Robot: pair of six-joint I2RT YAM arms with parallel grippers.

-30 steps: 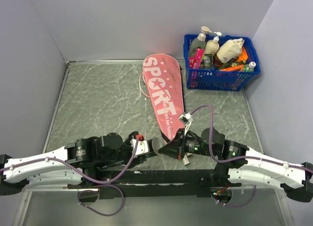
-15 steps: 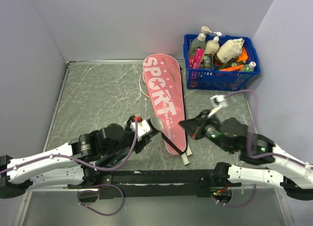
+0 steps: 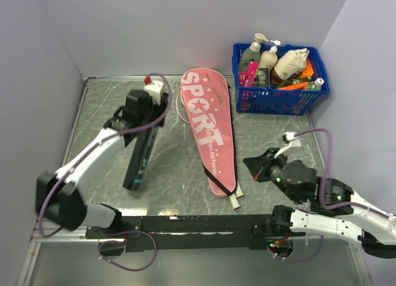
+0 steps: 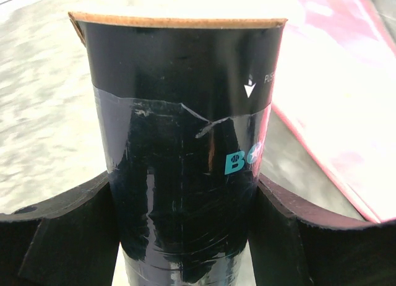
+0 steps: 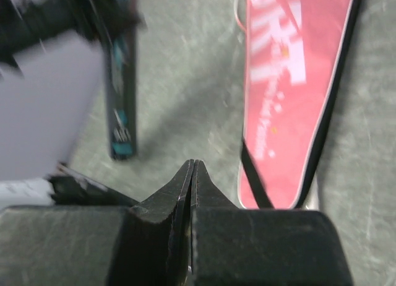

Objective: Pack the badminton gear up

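The grey marbled tabletop carried the badminton gear mid-pack. The long pink racket cover lettered "SPORT" lay flat along the middle, wide end toward the far edge, narrow end near the front edge, where a pale handle tip poked out. A blue basket of bottles stood in the far right corner, apart from the work.

Left of the cover, the slim black tube ran from the far side toward the near edge, the left hand clamped on its far end. Whether its near end rested on the tabletop could not be told.

The tube looked light and stiff, its glossy wrap likely slippery and its bare cardboard rim easy to crush, so a hold on the body suited it. The cover appeared soft and floppy, best taken at an edge.

The right hand hovered clenched and empty near the right edge.
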